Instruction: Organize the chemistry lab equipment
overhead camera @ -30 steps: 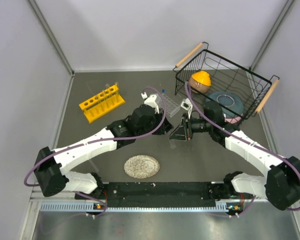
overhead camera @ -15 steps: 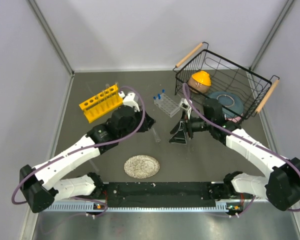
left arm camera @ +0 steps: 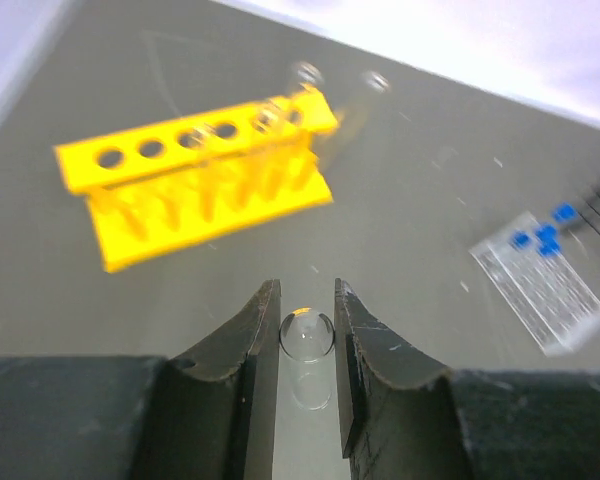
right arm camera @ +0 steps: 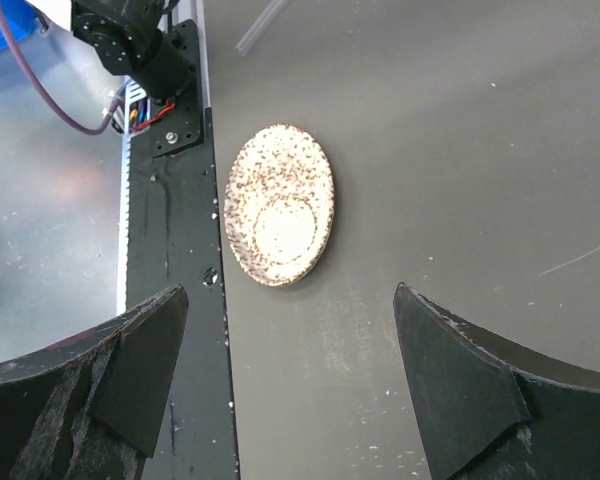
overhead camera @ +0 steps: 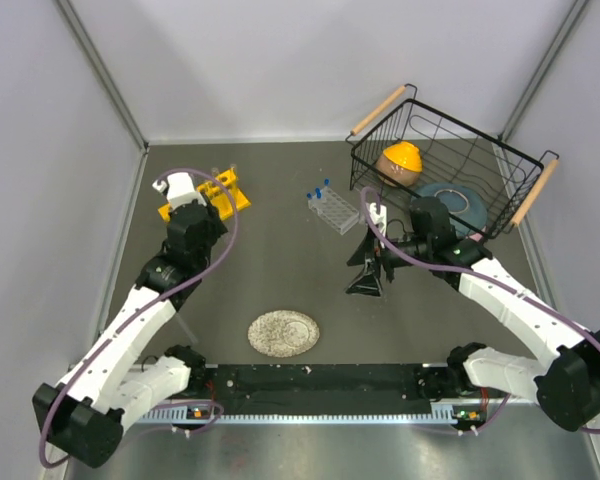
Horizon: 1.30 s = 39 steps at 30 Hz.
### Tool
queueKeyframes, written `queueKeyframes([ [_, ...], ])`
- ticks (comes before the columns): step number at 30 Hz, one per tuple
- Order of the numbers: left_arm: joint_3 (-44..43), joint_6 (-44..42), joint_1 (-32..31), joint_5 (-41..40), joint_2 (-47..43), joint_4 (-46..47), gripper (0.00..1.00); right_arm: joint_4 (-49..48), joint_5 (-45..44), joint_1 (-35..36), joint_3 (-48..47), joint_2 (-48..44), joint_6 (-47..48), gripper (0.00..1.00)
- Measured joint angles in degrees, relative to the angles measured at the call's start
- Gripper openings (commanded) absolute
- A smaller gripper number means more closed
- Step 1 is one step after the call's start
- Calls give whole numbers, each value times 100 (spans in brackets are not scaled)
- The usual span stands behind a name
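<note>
My left gripper (left arm camera: pixel 306 300) is shut on a clear test tube (left arm camera: pixel 306 334), whose round end shows between the jaws. It hangs just near of the yellow six-hole rack (left arm camera: pixel 200 180), which has two clear tubes (left arm camera: pixel 305 76) standing at its right end. From above, the left gripper (overhead camera: pixel 205 212) covers part of the yellow rack (overhead camera: pixel 230 193). A small clear rack with blue-capped vials (overhead camera: pixel 333 208) stands mid-table. My right gripper (overhead camera: pixel 365 272) is open and empty over bare table, its jaws (right arm camera: pixel 290 295) wide apart.
A round speckled disc (overhead camera: pixel 283 333) lies near the front edge. The black wire basket (overhead camera: pixel 500 150) with dishes stands at the back right. A clear tube (overhead camera: pixel 185 326) lies on the table beside the left arm's base.
The left arm has swung from the table's middle to the yellow rack, carrying the test tube. The right gripper's jaws have opened wide.
</note>
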State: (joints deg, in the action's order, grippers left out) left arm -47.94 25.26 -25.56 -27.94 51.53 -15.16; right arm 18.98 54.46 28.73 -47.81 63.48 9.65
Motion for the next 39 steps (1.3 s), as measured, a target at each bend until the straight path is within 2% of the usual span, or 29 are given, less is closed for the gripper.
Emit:
queueKeyframes([
  [6,111,-568,822,-485,442,931,15,192,-85,-4,0,0,181,85],
  [11,114,-756,1565,-444,968,1521,16,221,-107,-4,0,-11,240,85],
  [16,-24,-850,2037,-282,1665,1757,15,284,-116,-4,-4,-11,282,85],
  [26,-468,-997,2365,28,2667,2144,15,341,-125,-4,-37,-9,339,85],
  [39,-730,-1231,2483,205,3259,2387,16,420,-118,-4,-107,129,387,85],
])
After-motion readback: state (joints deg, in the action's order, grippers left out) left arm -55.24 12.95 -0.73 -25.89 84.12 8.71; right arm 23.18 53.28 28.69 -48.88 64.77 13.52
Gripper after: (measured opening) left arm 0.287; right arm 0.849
